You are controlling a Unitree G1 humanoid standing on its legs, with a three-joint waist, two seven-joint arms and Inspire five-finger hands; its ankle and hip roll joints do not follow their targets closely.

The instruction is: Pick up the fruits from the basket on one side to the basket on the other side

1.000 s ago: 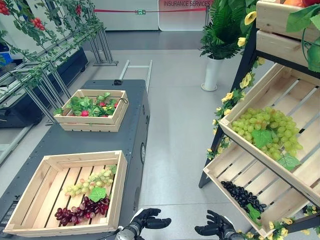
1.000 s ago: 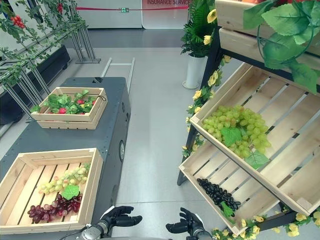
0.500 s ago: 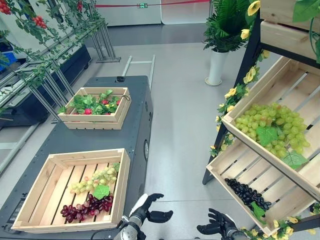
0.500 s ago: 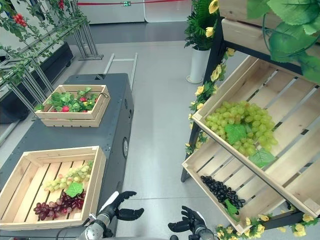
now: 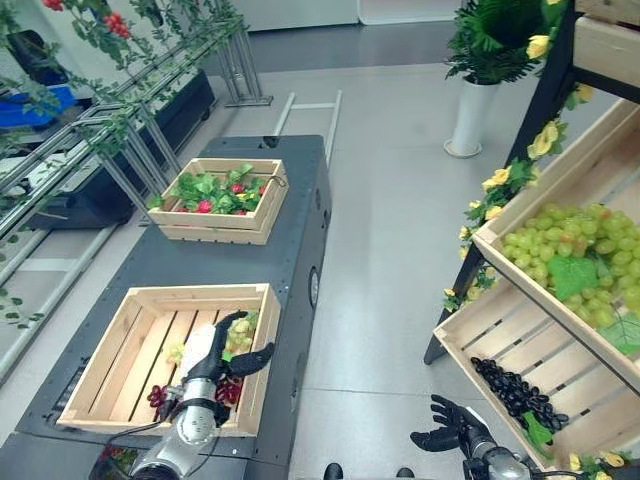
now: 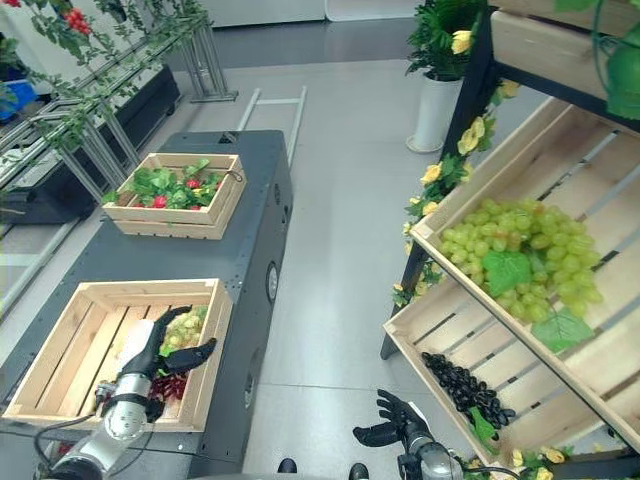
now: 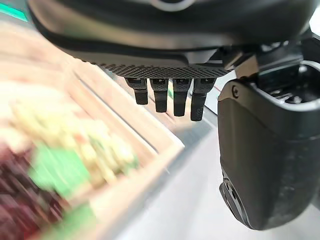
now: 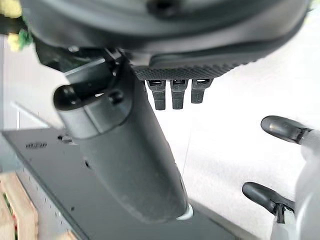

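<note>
A wooden crate [image 5: 195, 291] on the near end of the dark grey table [image 5: 290, 250] holds a green grape bunch [image 5: 240, 334] and a red grape bunch [image 5: 158, 396]. My left hand [image 5: 214, 350] hovers over these grapes, open, fingers straight and thumb spread, holding nothing. The left wrist view shows the green grapes [image 7: 75, 140] and red grapes [image 7: 15, 200] just past its fingers [image 7: 170, 100]. My right hand [image 5: 450, 436] hangs low over the floor near the shelf, open and empty. On the sloping shelf at right lie green grapes [image 5: 570, 250] and black grapes [image 5: 515, 395].
A second crate [image 5: 205, 232] with green leaves and small red fruits stands at the table's far end. The slanted shelf crates [image 5: 520, 345] are trimmed with yellow flowers. A white plant pot [image 5: 468, 120] stands behind; metal racks with vines [image 5: 130, 150] line the left.
The camera has tilted down and shifted left. My left hand has risen from beside the near crate to above the grapes in it. The right hand stays low.
</note>
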